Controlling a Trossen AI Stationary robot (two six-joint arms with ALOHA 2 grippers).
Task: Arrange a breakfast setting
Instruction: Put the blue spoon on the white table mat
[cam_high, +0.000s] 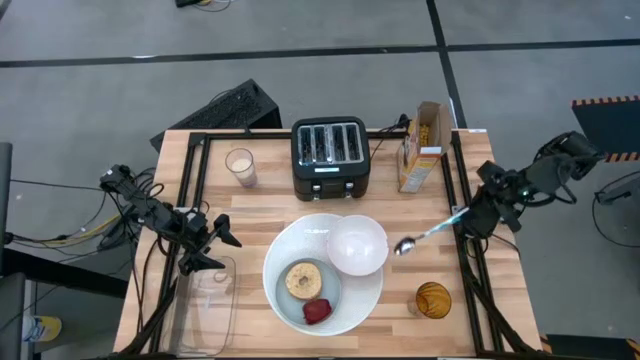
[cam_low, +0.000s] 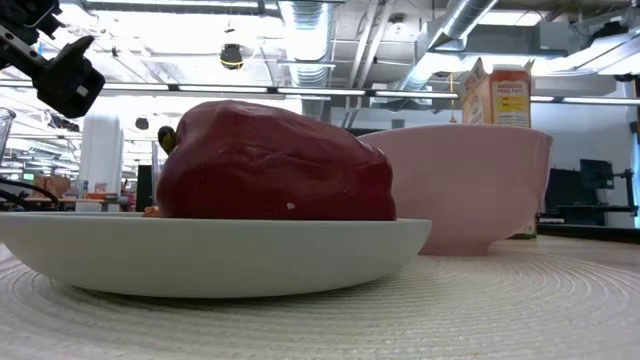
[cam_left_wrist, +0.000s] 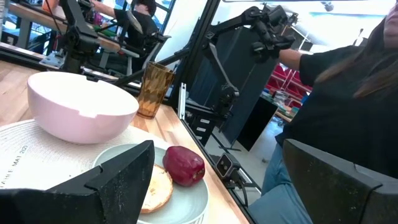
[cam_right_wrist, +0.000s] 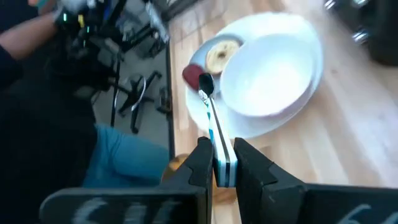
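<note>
Setting partly laid. The large white placemat (cam_high: 290, 300) carried the blue-grey plate (cam_high: 335, 290) with bagel (cam_high: 303, 280) and red food piece (cam_high: 317, 312), plus the white bowl (cam_high: 357, 244), apparently empty. The right pincer (cam_high: 466, 222) gripped the spoon (cam_high: 425, 236), held just beside the bowl. The left pincer (cam_high: 222, 243) hung open, clear of the plate. Spoon placement and cereal remained outstanding.

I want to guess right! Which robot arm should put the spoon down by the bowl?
The right one, probably. Its right gripper already holds the blue-handled spoon, whose tip hangs beside the white bowl. The left gripper is open and waits across the table.
</note>
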